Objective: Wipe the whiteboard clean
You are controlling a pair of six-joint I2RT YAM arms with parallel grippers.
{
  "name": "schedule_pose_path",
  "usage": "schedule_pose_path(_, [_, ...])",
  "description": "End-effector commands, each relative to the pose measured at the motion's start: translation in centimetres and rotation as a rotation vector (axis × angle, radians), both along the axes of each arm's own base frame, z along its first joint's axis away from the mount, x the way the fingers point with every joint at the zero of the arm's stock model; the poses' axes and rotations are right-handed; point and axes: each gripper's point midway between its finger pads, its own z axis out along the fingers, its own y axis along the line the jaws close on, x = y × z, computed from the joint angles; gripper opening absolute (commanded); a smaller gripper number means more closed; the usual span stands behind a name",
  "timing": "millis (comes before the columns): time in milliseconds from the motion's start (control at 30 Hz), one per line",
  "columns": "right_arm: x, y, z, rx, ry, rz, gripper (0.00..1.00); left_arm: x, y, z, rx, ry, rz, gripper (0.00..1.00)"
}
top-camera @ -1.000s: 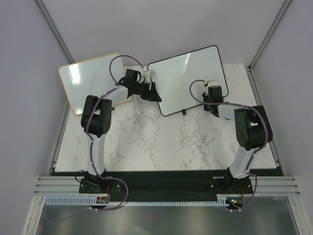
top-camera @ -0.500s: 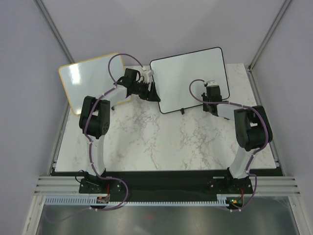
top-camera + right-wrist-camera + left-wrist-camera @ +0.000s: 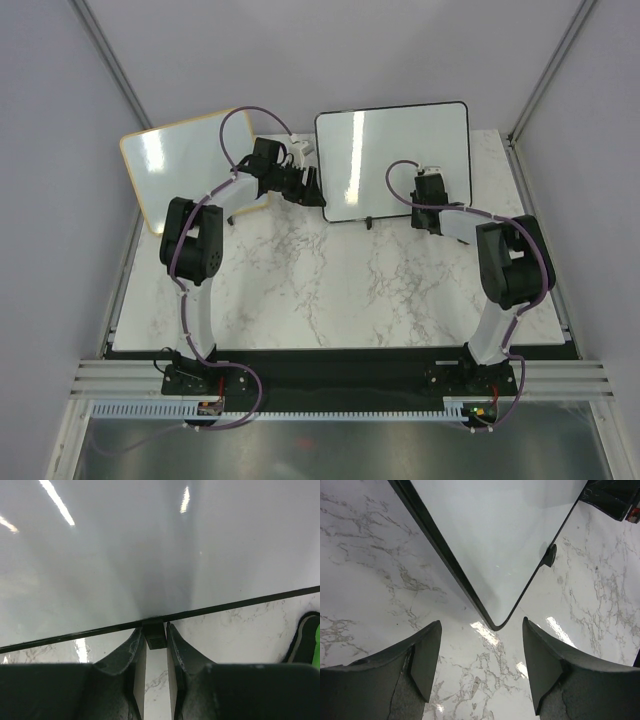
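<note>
The whiteboard [image 3: 392,160] sits at the far side of your table [image 3: 300,285], no marks showing, so little seems left; right gripper [image 3: 154,630] clamps its foot [image 3: 155,640], left gripper [image 3: 481,640] spread, empty

The marble counter [image 3: 330,290] holds two boards: the black-framed whiteboard [image 3: 395,160] at its far edge, a wood-framed board [image 3: 185,165] at the far left corner.

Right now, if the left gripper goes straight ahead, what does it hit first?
Likely the whiteboard: its rounded corner sits just ahead of the open left gripper, though depth is unclear.
</note>
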Motion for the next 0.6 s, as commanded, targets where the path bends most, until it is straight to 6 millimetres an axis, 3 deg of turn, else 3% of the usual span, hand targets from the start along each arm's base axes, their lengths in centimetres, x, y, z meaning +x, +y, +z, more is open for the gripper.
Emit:
schedule_pose_path(0, [-2.9,-0.5,-1.5,-0.029,0.12,-0.1,0.0,0.5,0.4,1.9,0.02,-0.081,-0.003,0.72])
schedule_pose_path(167, [-3.1,0.8,-1.5,0.011,0.112,-0.129,0.0,1.0,1.1,1.8,0.028,-0.081,0.022,0.72])
schedule_pose_path(367, [-3.0,1.5,-2.8,0.04,0.13,-0.152,0.0,1.4,1.8,1.8,0.03,-0.078,0.041,0.72])
schedule_pose_path(567, [-2.9,1.5,-3.0,0.031,0.124,-0.165,0.0,1.5,2.2,1.6,0.035,-0.079,0.045,0.72])
